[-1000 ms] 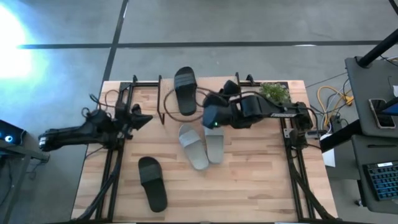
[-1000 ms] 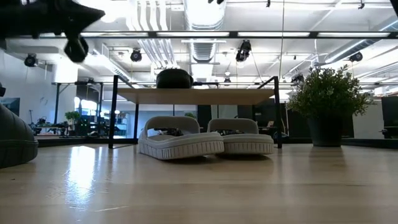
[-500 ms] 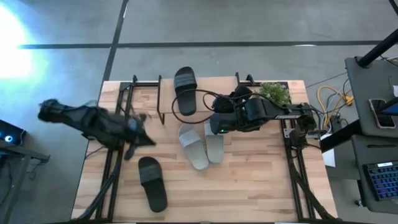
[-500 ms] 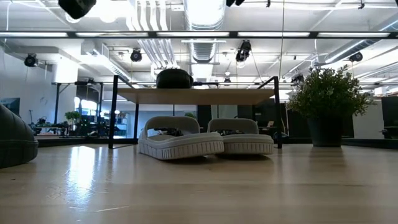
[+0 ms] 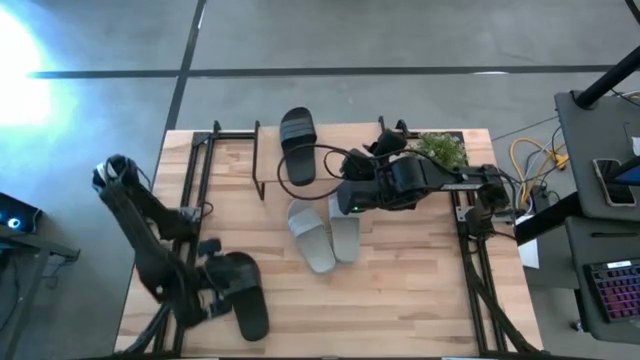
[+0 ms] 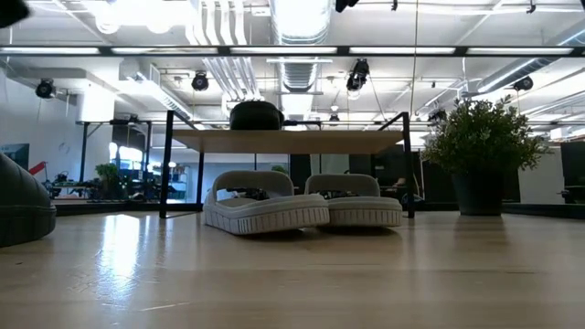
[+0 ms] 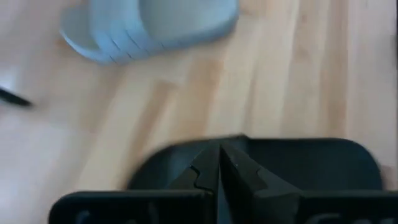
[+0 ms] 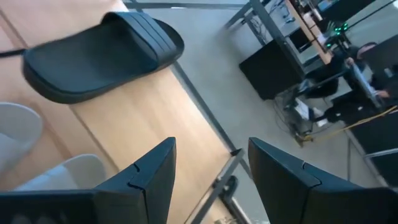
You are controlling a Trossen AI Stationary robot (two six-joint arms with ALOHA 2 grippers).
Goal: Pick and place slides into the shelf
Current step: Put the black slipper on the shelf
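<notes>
One black slide [image 5: 246,296] lies on the table near its left near corner. My left gripper [image 5: 212,288] [image 7: 219,168] is shut right over this slide [image 7: 311,162]. The second black slide [image 5: 297,146] [image 8: 99,53] rests sole-down on the shelf's top board [image 6: 288,141]. Two light grey slides [image 5: 318,232] [image 6: 265,210] lie side by side on the table at the shelf's near side. My right gripper [image 5: 345,196] [image 8: 211,168] hovers open above them, beside the shelf, and touches nothing. My left gripper stands with shut fingers over the black slide near its left edge; I cannot tell whether it touches the slide.
A potted plant [image 5: 440,148] [image 6: 480,146] stands at the table's far right corner. Black frame rails [image 5: 190,190] run along the left and right table sides. Bare wood [image 5: 400,290] lies at the near right.
My left arm has swung from the table's left far part toward the near edge and come down over the black slide near the left near corner. The slides have kept their places.
</notes>
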